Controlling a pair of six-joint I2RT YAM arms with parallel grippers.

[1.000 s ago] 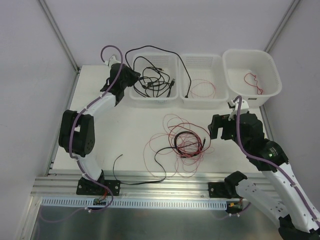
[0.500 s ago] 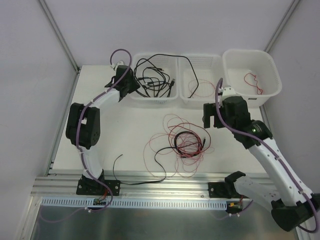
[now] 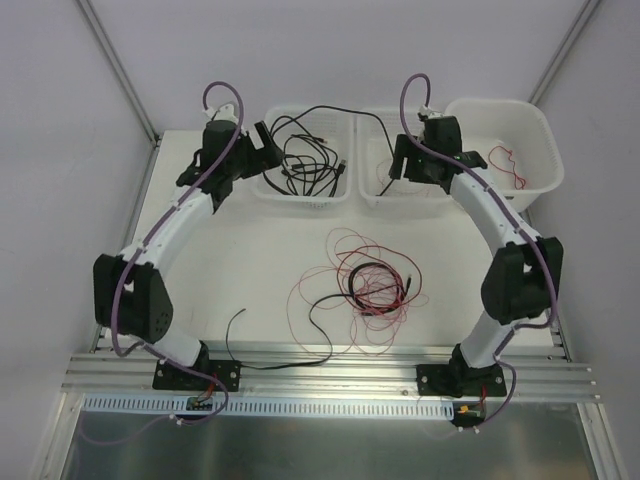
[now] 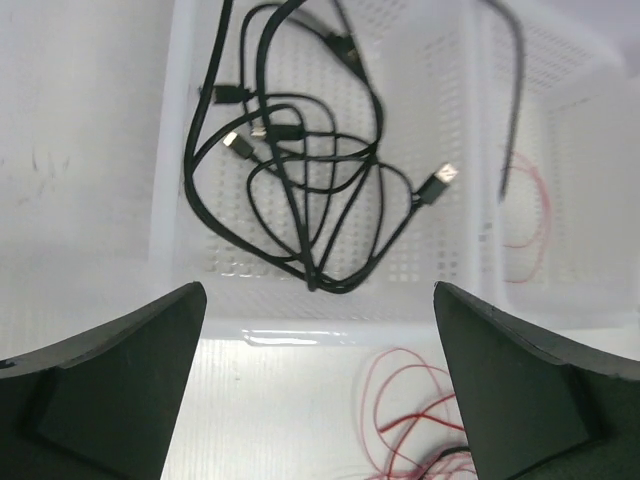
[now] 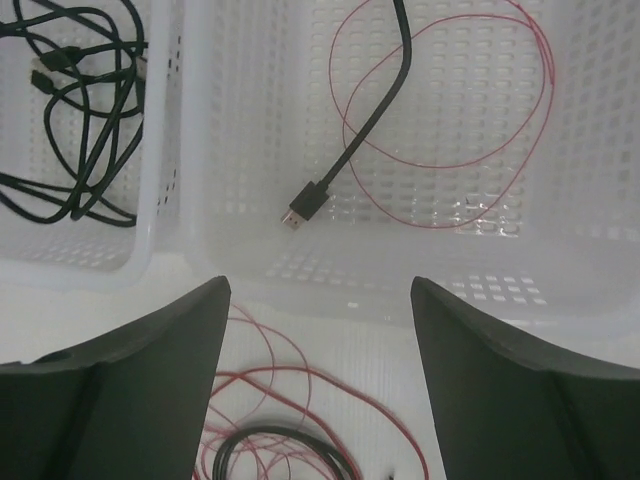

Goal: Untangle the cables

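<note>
The cables are lying in four places. The main tangle (image 3: 370, 285) is sitting on the bare table (image 3: 220, 260) at the centre of the overhead view. It is made of wide loops of hair-thin red wire around a tighter black coil, with one black cord (image 3: 320, 325) trailing toward the bottom edge. More black cords (image 3: 305, 160), with small plug ends, are heaped in the left basket (image 3: 305, 203). A red loop (image 5: 440, 226) and a black plug end (image 5: 303, 205) are lying in the middle basket (image 3: 400, 205). A short red wire (image 3: 508, 165) is sitting in the right basket (image 3: 552, 165).

All of it is looking light and limp. The red wire is probably springing and snagging easily. The black cords are looking thicker and rubbery, so a plug end or a free tail is offering the surest hold. From above it is hard to tell whether red and black are knotted or merely crossing.

The left gripper (image 4: 317, 292) is hanging over the near rim of the left basket, with its jaws standing wide apart and nothing between them. The right gripper (image 5: 317, 285) is hovering at the middle basket's near rim, likewise spread and holding nothing.
</note>
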